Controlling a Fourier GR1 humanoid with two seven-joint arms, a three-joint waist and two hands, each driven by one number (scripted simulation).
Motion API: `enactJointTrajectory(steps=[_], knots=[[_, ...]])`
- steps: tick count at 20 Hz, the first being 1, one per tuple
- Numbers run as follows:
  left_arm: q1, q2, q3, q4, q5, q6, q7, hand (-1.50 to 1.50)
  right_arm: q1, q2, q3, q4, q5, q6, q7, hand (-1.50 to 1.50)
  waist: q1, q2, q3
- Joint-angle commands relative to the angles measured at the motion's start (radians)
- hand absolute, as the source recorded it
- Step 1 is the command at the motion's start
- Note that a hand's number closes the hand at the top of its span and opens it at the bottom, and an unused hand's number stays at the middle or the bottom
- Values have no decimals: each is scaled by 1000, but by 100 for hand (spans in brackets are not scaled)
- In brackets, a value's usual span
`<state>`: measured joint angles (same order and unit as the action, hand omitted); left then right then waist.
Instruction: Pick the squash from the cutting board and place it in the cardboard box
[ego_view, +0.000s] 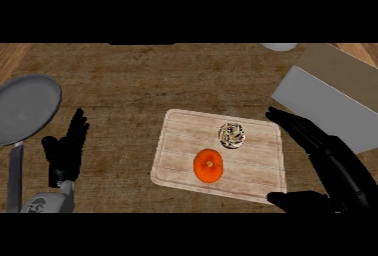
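Reaching over the cutting board (177, 165), my right hand (314, 137) hovers at its right edge, fingers straight and holding nothing; the orange squash (208, 165) lies on the board's near half. Next, I judge, I must close around it, then carry it to the cardboard box (332, 100) beyond the board's far right corner.

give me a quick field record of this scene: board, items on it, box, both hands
board: pale wooden cutting board, centre of brown counter
squash: round orange squash, on board, untouched
other item: speckled round pastry, on board behind squash
box: grey-lined cardboard box, upper right
pan: grey round pan, far left
left robot hand: open, resting
right robot hand: open, beside board
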<state>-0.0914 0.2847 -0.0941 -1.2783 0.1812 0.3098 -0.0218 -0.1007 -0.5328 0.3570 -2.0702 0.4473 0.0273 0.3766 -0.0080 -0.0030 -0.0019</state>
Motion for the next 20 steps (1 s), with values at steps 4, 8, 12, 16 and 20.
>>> enactJointTrajectory(steps=[4,8,12,16,20], knots=[[-26,-20,3,40,-14,-22,-23,0,-153,19,104,-136,-9,263,383,-150,9,2,0],[6,-12,3,-12,-31,-25,-3,0,-230,131,168,1,40,308,443,-150,15,3,1],[-78,-30,44,95,-22,-31,-23,0,-306,246,269,-15,63,394,653,-150,8,3,0],[22,-31,12,-49,-36,-18,27,0,-333,278,250,91,63,447,701,-150,20,1,1],[-71,-57,22,39,-66,-2,50,0,-288,347,296,91,119,427,707,-150,6,3,1]])
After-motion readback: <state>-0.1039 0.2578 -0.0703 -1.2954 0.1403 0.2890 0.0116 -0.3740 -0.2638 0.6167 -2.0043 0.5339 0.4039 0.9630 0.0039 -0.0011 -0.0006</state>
